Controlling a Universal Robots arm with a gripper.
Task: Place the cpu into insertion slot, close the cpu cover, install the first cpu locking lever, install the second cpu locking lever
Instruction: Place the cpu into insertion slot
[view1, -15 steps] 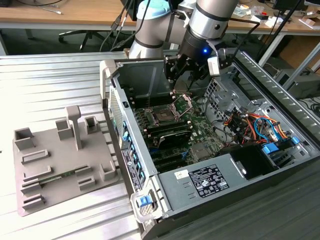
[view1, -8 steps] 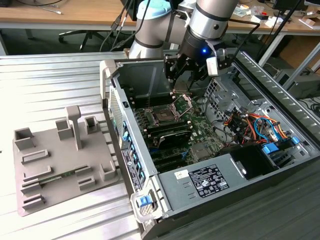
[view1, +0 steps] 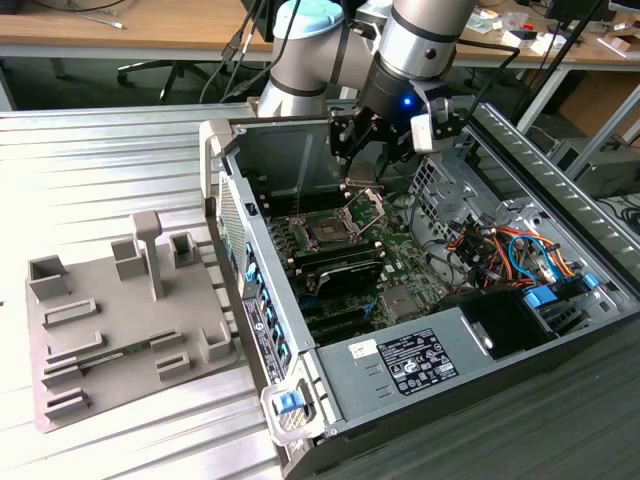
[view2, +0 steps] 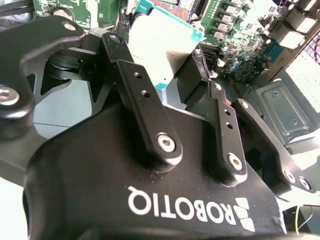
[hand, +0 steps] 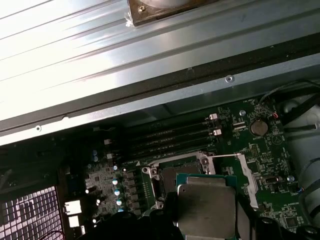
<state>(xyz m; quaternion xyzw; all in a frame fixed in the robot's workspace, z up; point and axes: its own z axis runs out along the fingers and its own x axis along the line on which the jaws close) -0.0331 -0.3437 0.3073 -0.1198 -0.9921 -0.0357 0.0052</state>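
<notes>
Silvery-topped cpu (hand: 205, 207) sits pinched between the gripper's (view1: 358, 172) fingers (view2: 142, 95), hanging close above the insertion slot (hand: 176, 176), whose cpu cover (view1: 366, 207) stands raised. Any tilt or offset on lowering could bend the slot's contacts, or snag a corner on that cover

In the first wrist view the cpu (hand: 206, 209) hides part of the insertion slot (hand: 169, 181). The jaws cover two of the chip's sides, and one edge runs out of the picture. In the second wrist view the jaws' black links mask about half the cpu (view2: 165, 40). In the exterior view the arm (view1: 420, 40) is cut off at 12 o'clock, and the computer case (view1: 400, 370) between 3 and 6 o'clock.
</notes>
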